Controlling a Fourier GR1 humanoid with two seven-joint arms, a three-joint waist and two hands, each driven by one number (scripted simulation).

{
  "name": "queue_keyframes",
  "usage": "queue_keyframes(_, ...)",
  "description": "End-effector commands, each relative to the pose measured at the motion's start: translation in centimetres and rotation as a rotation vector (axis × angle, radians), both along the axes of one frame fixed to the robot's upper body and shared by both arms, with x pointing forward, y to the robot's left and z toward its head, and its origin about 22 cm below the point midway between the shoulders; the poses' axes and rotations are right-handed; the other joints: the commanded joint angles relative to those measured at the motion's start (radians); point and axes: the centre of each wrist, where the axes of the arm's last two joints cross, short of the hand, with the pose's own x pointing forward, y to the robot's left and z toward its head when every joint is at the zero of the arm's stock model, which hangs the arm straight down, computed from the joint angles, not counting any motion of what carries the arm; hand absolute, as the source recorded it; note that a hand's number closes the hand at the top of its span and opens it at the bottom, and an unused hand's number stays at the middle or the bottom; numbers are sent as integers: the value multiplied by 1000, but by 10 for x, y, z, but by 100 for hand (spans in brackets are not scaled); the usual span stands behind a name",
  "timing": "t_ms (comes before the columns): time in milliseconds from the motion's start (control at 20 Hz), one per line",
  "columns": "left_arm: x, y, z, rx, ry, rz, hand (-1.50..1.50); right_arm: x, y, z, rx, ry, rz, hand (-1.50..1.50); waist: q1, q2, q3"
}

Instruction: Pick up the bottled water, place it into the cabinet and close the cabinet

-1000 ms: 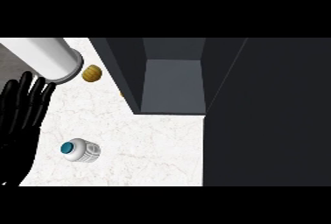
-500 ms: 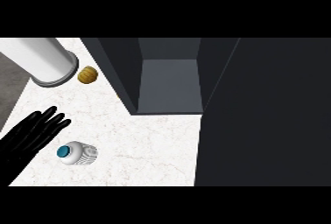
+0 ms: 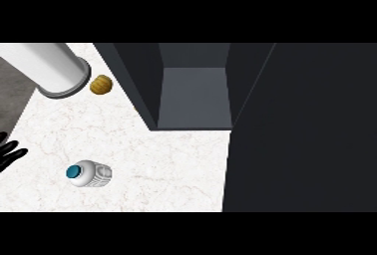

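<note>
A: What sits closest to the viewer?

B: The bottled water (image 3: 89, 174), seen from above with its teal cap, standing on the white marble tabletop (image 3: 169, 164). Take it as the landmark.

A: And the hand?

B: Only the left hand (image 3: 9, 153) shows, just its black fingertips at the view's edge, left of the bottle and a little farther back, apart from it. The fingers look loosely bent and hold nothing; I cannot tell more than that. The right hand is out of sight.

A: Farther back?

B: Beyond the bottle, up and to its right, the dark cabinet (image 3: 195, 99) stands open, its grey inside bare to view. Its dark door (image 3: 309, 134) fills the space right of the bottle. Farthest back, beyond the bottle, a small golden-brown object (image 3: 101, 84) lies beside a white cylinder (image 3: 52, 67).
</note>
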Motion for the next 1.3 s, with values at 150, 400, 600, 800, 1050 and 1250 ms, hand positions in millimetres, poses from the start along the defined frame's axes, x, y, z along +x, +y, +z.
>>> queue_keyframes(150, -3, 6, -10, 26, 24, 41, -150, -40, -7, 12, 1, -6, -4, -150, -6, 0, 1)
queue_keyframes(400, -3, 5, -44, 29, 47, 117, -150, -56, -4, 22, 13, 10, -4, -150, -12, -1, 0)
queue_keyframes(600, 15, 7, -57, 60, 45, 163, -150, -54, -1, 17, 11, -17, -17, -150, -13, 0, 0)
queue_keyframes(800, 26, 1, -88, 82, 66, 121, -150, -53, 6, 8, -9, -18, -7, -150, -13, 1, -1)
queue_keyframes(1050, 33, -6, -128, 73, 109, 145, -150, -65, 1, 9, 5, -17, 10, -150, -21, 2, -2)
queue_keyframes(1250, 36, 3, -146, 85, 126, 157, -150, -68, -7, 1, -24, -34, -10, -150, -21, 3, -2)
